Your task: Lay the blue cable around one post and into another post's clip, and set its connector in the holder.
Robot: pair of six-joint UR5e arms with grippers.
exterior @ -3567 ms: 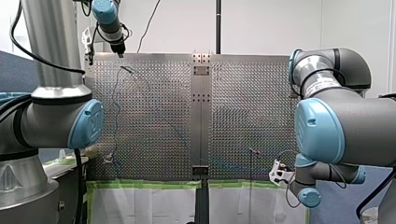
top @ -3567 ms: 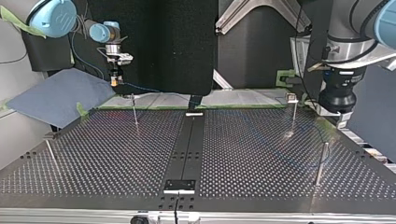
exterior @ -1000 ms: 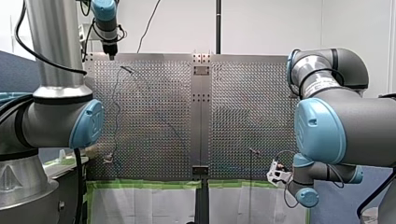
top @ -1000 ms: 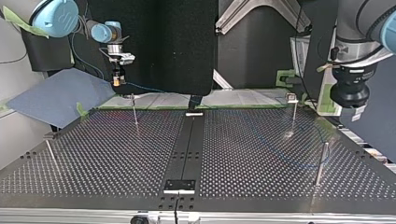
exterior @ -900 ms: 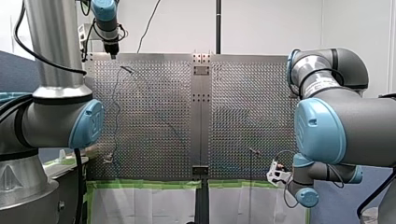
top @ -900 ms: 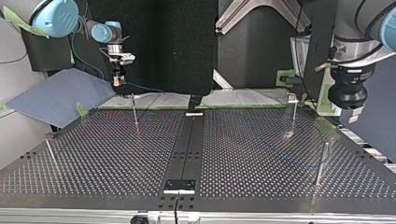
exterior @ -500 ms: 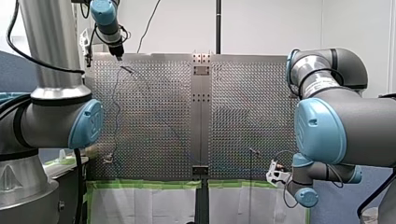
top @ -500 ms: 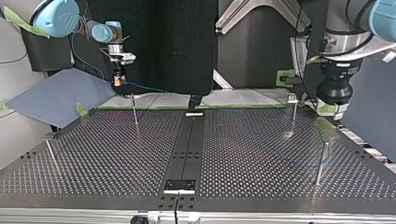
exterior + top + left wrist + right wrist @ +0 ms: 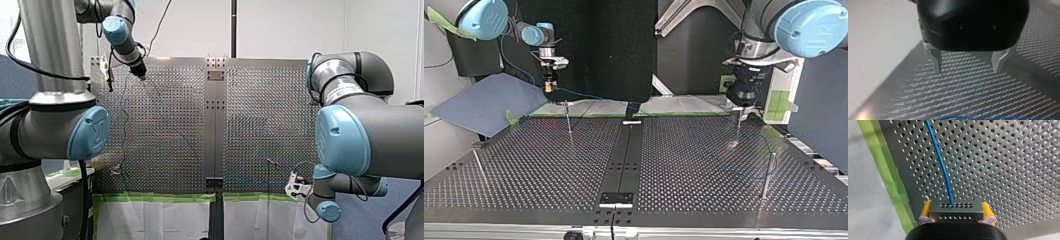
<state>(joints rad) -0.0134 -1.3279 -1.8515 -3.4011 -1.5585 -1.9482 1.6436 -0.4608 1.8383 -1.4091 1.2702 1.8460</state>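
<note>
My right gripper (image 9: 955, 217) is shut on a grey perforated connector (image 9: 955, 209), its yellow pads at either side. The blue cable (image 9: 940, 162) runs out of the connector over the perforated table. In the top view my right gripper (image 9: 547, 89) hangs above the far edge at the left, near a thin post (image 9: 568, 120). The cable (image 9: 744, 172) curves faintly by a post (image 9: 767, 172) at the right. My left gripper (image 9: 966, 71) is open, nothing between its metal fingers, high above the plate. It hovers over the clip-topped post (image 9: 738, 120), as the top view shows my left gripper (image 9: 741, 107).
A dark rail with a small holder block (image 9: 616, 198) runs down the table's middle. Another post (image 9: 478, 164) stands at the top view's left. Green tape (image 9: 888, 170) lines the table edge beside my right gripper. A blue-grey cloth (image 9: 484, 102) lies off the table.
My left arm has swung in from beyond the table's side to over the clip-topped post, leftward in the top view. My right gripper has kept its place and its hold.
</note>
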